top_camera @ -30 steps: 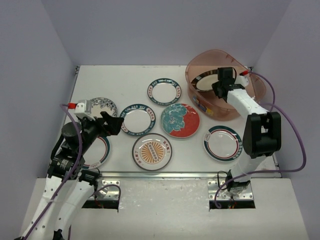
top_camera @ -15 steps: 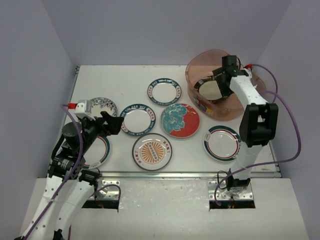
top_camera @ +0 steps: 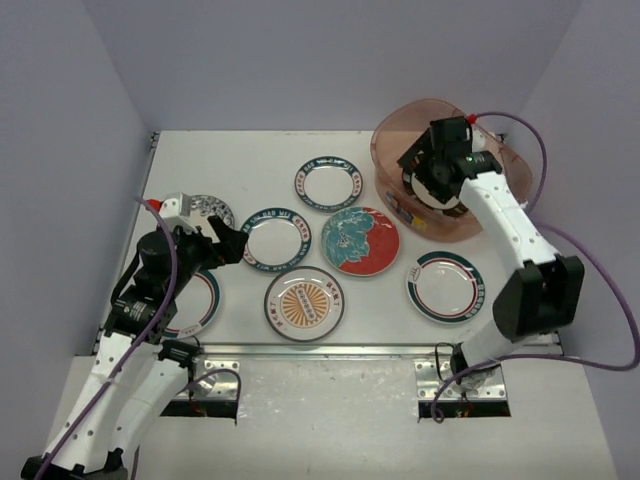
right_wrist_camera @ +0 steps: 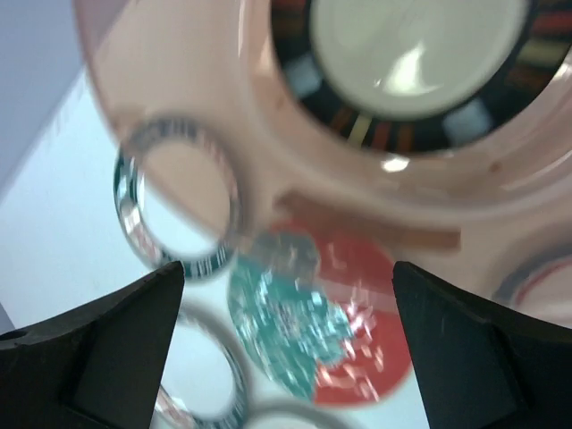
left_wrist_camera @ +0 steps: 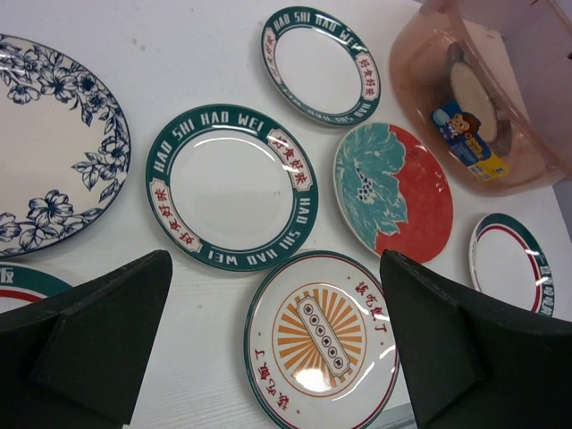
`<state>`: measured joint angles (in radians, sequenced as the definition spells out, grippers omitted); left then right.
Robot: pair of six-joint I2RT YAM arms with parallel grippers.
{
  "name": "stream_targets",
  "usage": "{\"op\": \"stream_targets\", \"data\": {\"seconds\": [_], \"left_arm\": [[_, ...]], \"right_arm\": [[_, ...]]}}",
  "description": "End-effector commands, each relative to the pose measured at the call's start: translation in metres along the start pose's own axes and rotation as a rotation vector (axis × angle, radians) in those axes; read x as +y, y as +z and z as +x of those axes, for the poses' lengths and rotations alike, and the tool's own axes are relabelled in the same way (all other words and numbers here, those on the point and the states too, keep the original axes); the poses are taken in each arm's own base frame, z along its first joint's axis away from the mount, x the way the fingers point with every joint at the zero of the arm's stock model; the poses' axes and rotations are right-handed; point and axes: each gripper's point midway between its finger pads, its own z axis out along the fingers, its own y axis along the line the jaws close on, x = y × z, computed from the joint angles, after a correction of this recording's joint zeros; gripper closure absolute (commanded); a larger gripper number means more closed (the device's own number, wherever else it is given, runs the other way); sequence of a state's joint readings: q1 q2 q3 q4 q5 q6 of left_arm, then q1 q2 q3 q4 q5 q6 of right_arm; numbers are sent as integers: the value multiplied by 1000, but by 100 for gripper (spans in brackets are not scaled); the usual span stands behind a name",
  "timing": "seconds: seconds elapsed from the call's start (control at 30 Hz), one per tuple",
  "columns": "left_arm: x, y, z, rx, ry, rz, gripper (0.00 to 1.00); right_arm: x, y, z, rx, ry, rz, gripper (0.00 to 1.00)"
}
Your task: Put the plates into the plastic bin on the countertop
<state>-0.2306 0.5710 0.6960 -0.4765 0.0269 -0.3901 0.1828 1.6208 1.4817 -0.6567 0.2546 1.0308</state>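
The pinkish plastic bin (top_camera: 392,205) stands at the back right of the white countertop (top_camera: 230,160). A black-gold plate (right_wrist_camera: 411,63) lies flat inside it. My right gripper (top_camera: 425,168) hangs open and empty above the bin's left side. Seven plates lie on the countertop: two teal-lettered (top_camera: 327,183) (top_camera: 277,238), a red-teal floral (top_camera: 360,241), an orange-centred (top_camera: 304,303), a striped one (top_camera: 445,286), a blue floral (top_camera: 205,210) and a striped one (top_camera: 200,305) partly under my left arm. My left gripper (top_camera: 225,245) hovers open over the left plates, holding nothing.
A metal rail (top_camera: 330,350) runs along the near edge of the countertop. Lavender panels (top_camera: 90,150) wall in the left, back and right sides. The bin wall carries a small cartoon sticker (left_wrist_camera: 465,138) on the side facing the plates.
My right gripper opened and let go of the black-gold plate, which now rests in the bin. It then lifted and swung left over the bin. The left arm shifted slightly.
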Motion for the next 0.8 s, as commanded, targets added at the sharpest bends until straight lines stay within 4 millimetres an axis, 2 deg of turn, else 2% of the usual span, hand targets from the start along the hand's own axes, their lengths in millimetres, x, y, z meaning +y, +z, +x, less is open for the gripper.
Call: {"op": "stream_targets", "data": {"seconds": [0.0, 0.1, 0.17, 0.27, 0.43, 0.57, 0.77], "left_arm": [[-2, -7, -25, -67, 13, -27, 0], [-2, -10, -24, -89, 9, -17, 0], [-7, -9, -23, -98, 6, 19, 0], [-11, -10, -19, -86, 8, 48, 0], [-15, -14, -20, -101, 8, 71, 0], [-16, -17, -22, -113, 8, 81, 0], [-17, -21, -25, -133, 11, 87, 0]], "right_arm": [[53, -91, 34, -90, -207, -480, 5], [19, -91, 88, 16, -193, -498, 5], [2, -93, 109, 41, -162, -527, 4], [-27, -87, 133, 75, -124, -512, 5], [-59, -55, 160, 105, -114, -433, 4], [-62, -39, 172, 138, -80, -413, 4], [-66, -10, 198, 237, 77, -347, 8]]}}
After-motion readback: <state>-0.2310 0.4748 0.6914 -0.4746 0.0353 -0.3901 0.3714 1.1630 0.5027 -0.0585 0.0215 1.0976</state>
